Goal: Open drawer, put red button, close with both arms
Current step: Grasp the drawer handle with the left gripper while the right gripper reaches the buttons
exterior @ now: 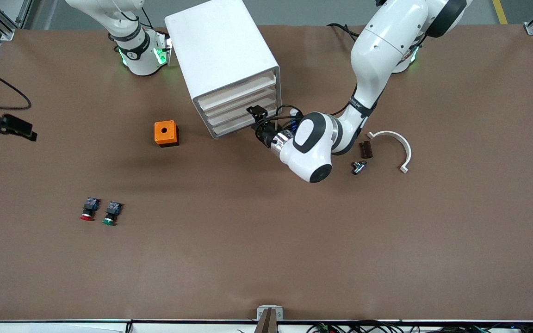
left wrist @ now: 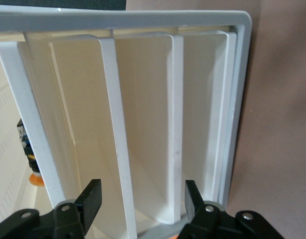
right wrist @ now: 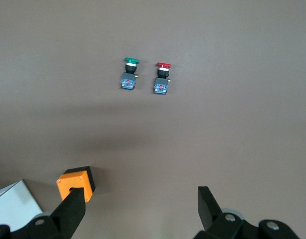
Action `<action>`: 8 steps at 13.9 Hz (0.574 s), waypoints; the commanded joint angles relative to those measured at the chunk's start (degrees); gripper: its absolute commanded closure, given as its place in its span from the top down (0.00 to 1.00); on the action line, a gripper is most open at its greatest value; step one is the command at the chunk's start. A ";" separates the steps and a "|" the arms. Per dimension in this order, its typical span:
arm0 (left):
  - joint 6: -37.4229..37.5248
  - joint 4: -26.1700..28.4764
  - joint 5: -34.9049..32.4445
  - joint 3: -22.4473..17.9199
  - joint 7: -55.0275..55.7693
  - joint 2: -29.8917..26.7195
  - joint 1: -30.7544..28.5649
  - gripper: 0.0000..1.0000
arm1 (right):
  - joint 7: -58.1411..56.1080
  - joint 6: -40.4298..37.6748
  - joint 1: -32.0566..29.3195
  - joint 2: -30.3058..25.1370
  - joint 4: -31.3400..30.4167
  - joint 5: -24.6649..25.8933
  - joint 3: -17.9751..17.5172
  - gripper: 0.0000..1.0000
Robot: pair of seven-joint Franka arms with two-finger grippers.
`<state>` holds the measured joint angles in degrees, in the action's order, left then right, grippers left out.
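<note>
white plastic makes up the drawer [exterior: 241,115], one of four wide, shallow trays stacked in a boxy cabinet [exterior: 222,60] that stands near the robots' bases. every tray front looks pushed in, so i judge the opening step has not begun. the left gripper [exterior: 258,121] sits right at the tray fronts, at the corner of the stack toward the left arm's end of the table. its jaws are spread wide, and in the left wrist view the left gripper [left wrist: 143,199] straddles two of the thin white front edges, seemingly lined up to catch one edge and pull; which tray it means to take i cannot tell.

the red button [exterior: 89,209] lies on its side on the brown table [exterior: 266,259], well apart from the cabinet, nearer the front camera and toward the right arm's end. it has a round red cap and a black-and-blue body, and its green-capped twin [exterior: 111,213] lies just beside it, so the cap colour must guide the pick.

the right gripper [exterior: 16,127] hangs in the air over the right arm's end of the table, jaws spread and empty. its wrist view looks down on both switches and the orange box [right wrist: 76,183], a sensible spot to wait until a tray is out.
</note>
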<state>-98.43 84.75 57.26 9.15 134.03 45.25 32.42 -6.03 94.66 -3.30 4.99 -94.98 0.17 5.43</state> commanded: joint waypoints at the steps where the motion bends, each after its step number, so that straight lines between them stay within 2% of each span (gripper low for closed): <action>1: 2.19 -0.99 1.10 -0.27 0.97 1.15 1.24 0.68 | -0.56 0.96 -2.50 5.10 2.26 0.36 -1.04 1.00; 3: 2.28 -0.99 1.19 -0.27 0.97 1.33 1.94 0.62 | -0.03 6.39 -2.93 7.13 -0.71 0.27 -1.04 0.97; 4: 2.28 -0.99 1.19 -0.18 0.97 1.59 2.38 0.60 | 0.14 10.60 -3.29 7.75 -3.25 -0.08 -1.04 1.00; 8: 2.19 -0.99 1.19 -0.10 0.35 1.68 3.88 0.50 | 0.49 23.96 -3.29 10.03 -10.56 -0.08 -1.04 1.00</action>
<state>-97.08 84.75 57.30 9.26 134.07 46.49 35.78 -6.04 113.99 -5.42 15.02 -101.95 0.15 5.43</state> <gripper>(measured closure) 0.463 0.000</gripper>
